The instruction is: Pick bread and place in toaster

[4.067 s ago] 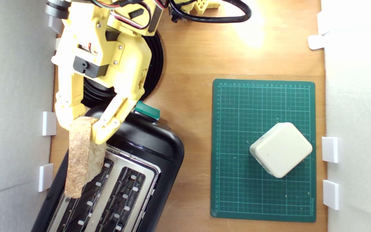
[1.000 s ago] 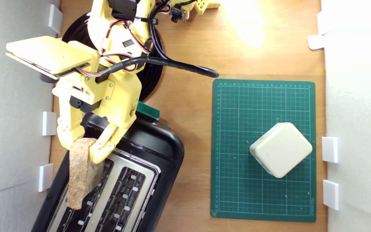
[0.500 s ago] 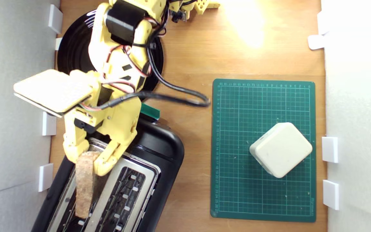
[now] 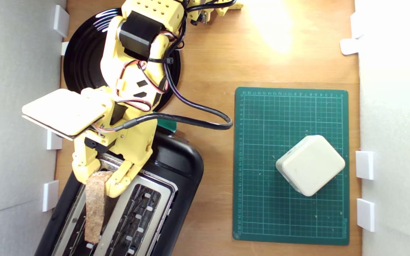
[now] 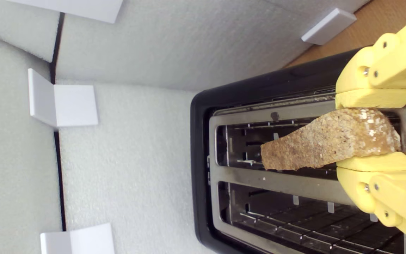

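Note:
The bread (image 4: 94, 209), a brown floury-crusted slice, stands on edge over the slot of the black toaster (image 4: 176, 167) nearest the exterior view's left. My yellow gripper (image 4: 98, 181) is shut on the slice's near end. In the wrist view the bread (image 5: 330, 143) lies along the slot between the two yellow fingers (image 5: 375, 98), partly sunk between the metal edges of the toaster (image 5: 203, 141). The toaster's green lever knob (image 4: 167, 124) peeks out beside the arm.
A round black plate (image 4: 80, 57) lies under the arm at the back. A cream rounded-square block (image 4: 310, 165) sits on a green cutting mat (image 4: 262, 220). White foam walls (image 4: 12, 177) with white brackets stand close beside the toaster on the exterior view's left.
The arm has swung toward the toaster and lowered. The bread has turned in line with the slot and dropped lower into it, still held.

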Action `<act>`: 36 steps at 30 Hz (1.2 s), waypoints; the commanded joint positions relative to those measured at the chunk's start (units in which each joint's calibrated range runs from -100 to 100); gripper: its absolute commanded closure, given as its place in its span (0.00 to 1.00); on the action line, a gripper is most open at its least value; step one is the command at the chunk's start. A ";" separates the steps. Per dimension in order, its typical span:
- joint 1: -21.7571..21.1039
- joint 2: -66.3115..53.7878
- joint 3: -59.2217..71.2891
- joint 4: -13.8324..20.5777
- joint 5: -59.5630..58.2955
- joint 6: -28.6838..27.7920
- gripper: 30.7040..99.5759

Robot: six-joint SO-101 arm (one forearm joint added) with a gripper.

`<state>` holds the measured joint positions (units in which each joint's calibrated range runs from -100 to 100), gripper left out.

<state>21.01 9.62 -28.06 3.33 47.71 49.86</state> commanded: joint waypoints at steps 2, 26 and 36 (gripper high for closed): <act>0.19 -1.71 -1.76 -0.97 -0.36 0.29 0.42; 6.79 -38.15 0.24 -1.16 -4.79 -12.37 0.16; -5.29 -47.97 1.33 -0.43 9.03 -34.87 0.16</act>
<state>19.45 -35.74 -26.58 3.15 50.00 21.40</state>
